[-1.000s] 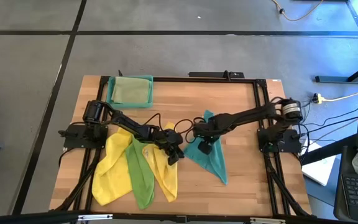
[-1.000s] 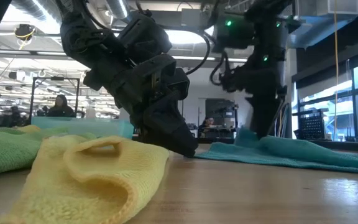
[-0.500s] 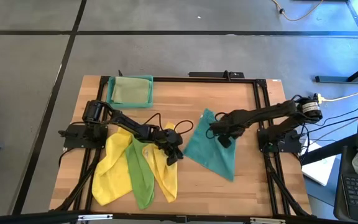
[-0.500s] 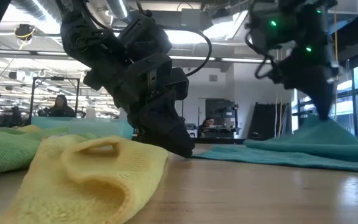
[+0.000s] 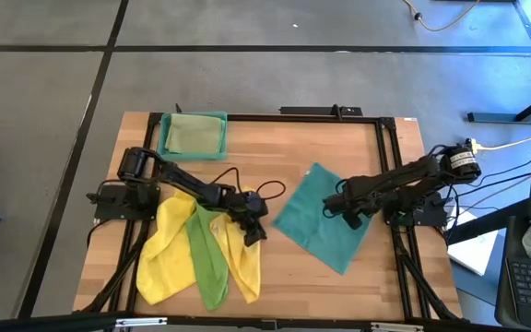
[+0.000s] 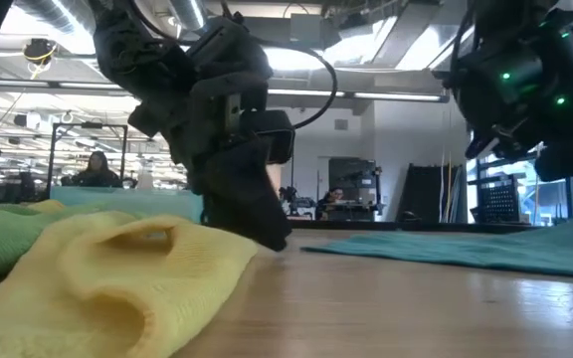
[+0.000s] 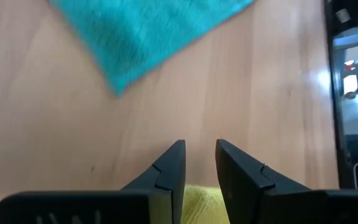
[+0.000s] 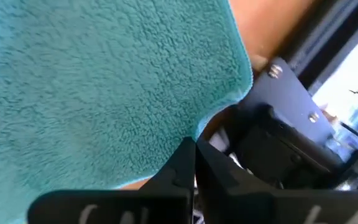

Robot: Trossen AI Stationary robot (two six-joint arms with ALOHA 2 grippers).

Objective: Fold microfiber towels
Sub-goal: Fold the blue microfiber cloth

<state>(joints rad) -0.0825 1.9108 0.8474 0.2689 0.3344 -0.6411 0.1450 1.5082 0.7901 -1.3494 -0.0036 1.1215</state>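
A teal towel (image 5: 321,219) lies spread flat as a diamond on the table's right half. My right gripper (image 5: 351,219) is over its right corner, shut on its edge. Left of centre lie two yellow towels (image 5: 162,251) and a bright green one (image 5: 208,260), bunched in long strips. My left gripper (image 5: 254,232) slants down at the right edge of the nearer yellow towel (image 5: 242,258), closed on it with a narrow gap between the fingertips. A pale olive-green towel (image 5: 192,132) lies in a tray. My left gripper (image 7: 199,146) has yellow cloth (image 7: 197,196) between its two fingers, far back from the tips, which stick out over bare wood. The fingers slant down from the table's left. The towel's edge is raised a little; the rest lies on the table. My right gripper (image 8: 194,144) pinches the teal towel's edge (image 8: 207,124) at the fingertips, close to the towel's right corner (image 8: 246,74). It comes steeply from above. Layers cannot be told. The towel lies flat on the table apart from the held edge.
A translucent teal tray (image 5: 221,118) stands at the table's far left. A black frame (image 5: 387,148) runs along the table's edges. Bare wood (image 5: 284,277) lies between the two groups of towels. People sit in the room behind (image 6: 95,169).
My right gripper has gone toward the table's right edge and tipped steeply down, dragging the teal towel by its edge. The towel has spread out from a narrow bunched strip into a flat diamond. My left gripper has stayed in place and turned slightly.
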